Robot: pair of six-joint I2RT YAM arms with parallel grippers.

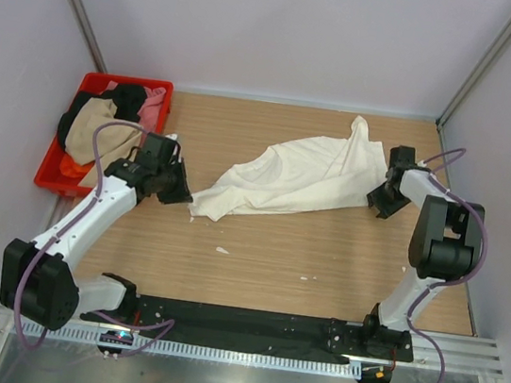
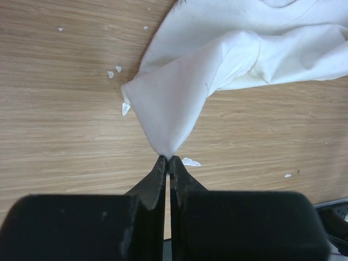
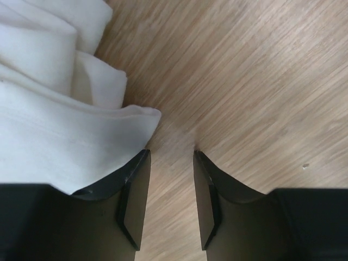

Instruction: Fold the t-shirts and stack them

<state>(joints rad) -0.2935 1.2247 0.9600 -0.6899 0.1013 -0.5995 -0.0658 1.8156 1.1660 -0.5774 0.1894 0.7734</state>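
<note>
A large cream t-shirt (image 1: pixel 291 173) lies crumpled across the middle of the wooden table. My left gripper (image 1: pixel 179 192) is at its near left corner and is shut on that corner; in the left wrist view the cloth (image 2: pixel 179 92) runs to a point pinched between my fingertips (image 2: pixel 167 159). My right gripper (image 1: pixel 375 201) is at the shirt's right edge. In the right wrist view it (image 3: pixel 172 155) is open with bare wood between the jaws, and the shirt's folds (image 3: pixel 60 109) lie just left of the left finger. Tan, black, pink and orange shirts (image 1: pixel 103 123) lie heaped in the crate.
A red plastic crate (image 1: pixel 90 83) stands at the back left corner of the table (image 1: pixel 276 252). Small white scraps (image 2: pixel 114 72) lie on the wood near the shirt's left corner. Grey walls close the table on three sides.
</note>
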